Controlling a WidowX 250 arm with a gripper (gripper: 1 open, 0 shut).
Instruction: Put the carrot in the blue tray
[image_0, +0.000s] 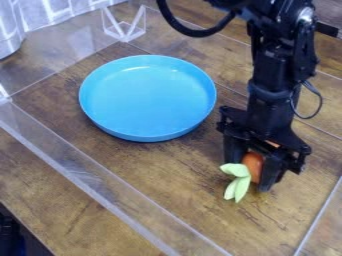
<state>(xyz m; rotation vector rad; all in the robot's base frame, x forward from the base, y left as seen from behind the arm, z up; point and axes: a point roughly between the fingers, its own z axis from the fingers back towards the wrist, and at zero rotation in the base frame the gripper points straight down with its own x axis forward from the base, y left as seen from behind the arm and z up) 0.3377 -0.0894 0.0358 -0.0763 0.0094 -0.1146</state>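
So on the far left there's a metal thing (11, 30), only partly in view, up in the top corner and well apart from the gripper. Below it, a clear strip (80, 170) cuts diagonally over the wooden table (147, 180), on the left side of the gripper and running down toward the bottom edge.

Next over is the blue tray (147, 97), round and shallow with a low rim. It sits up and to the left of the gripper, near it but not touching. Nothing's lying in it. Just above the tray's top edge there's a little clear plastic stand (124, 22), kinda wedge shaped, also off to the gripper's upper left.

Then on the right you get the carrot (253, 167), right down at the tip of the black gripper (251, 165). The gripper is closed on it, with orange showing between the dark fingers and the pale green leaves (237, 181) poking out on the lower left. Can't really tell if the carrot is touching the wood or just over it. The arm (277, 65) comes down from the top right, straight above the gripper, and a black cable loops off it on both sides.
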